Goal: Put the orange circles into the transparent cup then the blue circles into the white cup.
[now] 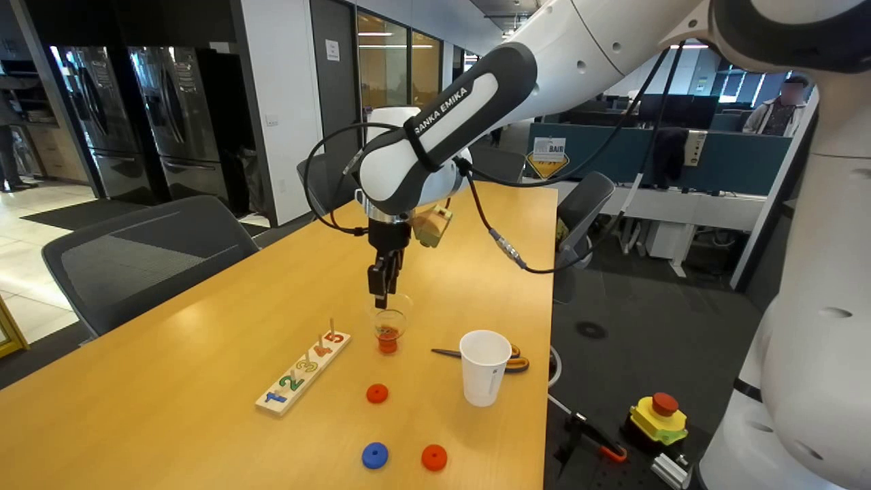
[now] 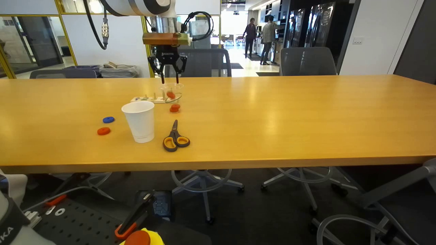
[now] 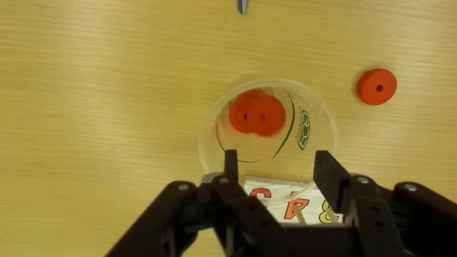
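Note:
My gripper is open and empty above the transparent cup, its fingertips near the rim; the wrist view also shows the gripper over the cup. Orange circles lie in the cup's bottom. In an exterior view another orange circle is tilted higher inside the cup, below the fingers; in the wrist view it looks blurred. Two orange circles lie on the table, a nearer one and a farther one. A blue circle lies beside the nearer. The white cup stands upright.
A numbered wooden peg board lies beside the transparent cup; its pegs stand up. Scissors lie beside the white cup, with their tip in the wrist view. The table edge runs along the robot's side. Chairs stand around.

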{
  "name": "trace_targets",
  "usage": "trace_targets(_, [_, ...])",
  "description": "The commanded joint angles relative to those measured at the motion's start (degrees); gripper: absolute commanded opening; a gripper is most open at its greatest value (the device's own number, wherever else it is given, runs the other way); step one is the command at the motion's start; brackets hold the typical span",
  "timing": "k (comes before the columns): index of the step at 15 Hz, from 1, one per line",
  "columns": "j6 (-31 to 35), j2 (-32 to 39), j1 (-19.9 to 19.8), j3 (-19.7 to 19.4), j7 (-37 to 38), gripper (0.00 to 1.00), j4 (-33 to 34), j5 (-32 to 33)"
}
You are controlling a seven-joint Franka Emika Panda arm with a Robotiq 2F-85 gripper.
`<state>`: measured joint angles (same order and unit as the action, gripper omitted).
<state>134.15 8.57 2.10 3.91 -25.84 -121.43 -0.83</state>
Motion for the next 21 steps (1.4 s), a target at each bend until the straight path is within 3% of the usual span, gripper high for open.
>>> trace_targets(1, [-0.4, 0.0, -0.1, 0.1, 2.3, 0.91, 1.1, 1.6])
trace_targets(3, [-0.4, -1.0, 0.1, 0.4, 2.6, 1.00, 0.3, 1.7])
trace_targets(13, [-1.3, -7.1, 5.0, 5.7, 1.4, 1.00, -6.6, 0.7])
trace_targets(21, [-2.6, -6.2, 10.3, 10.8, 0.2, 1.00, -13.2, -1.6])
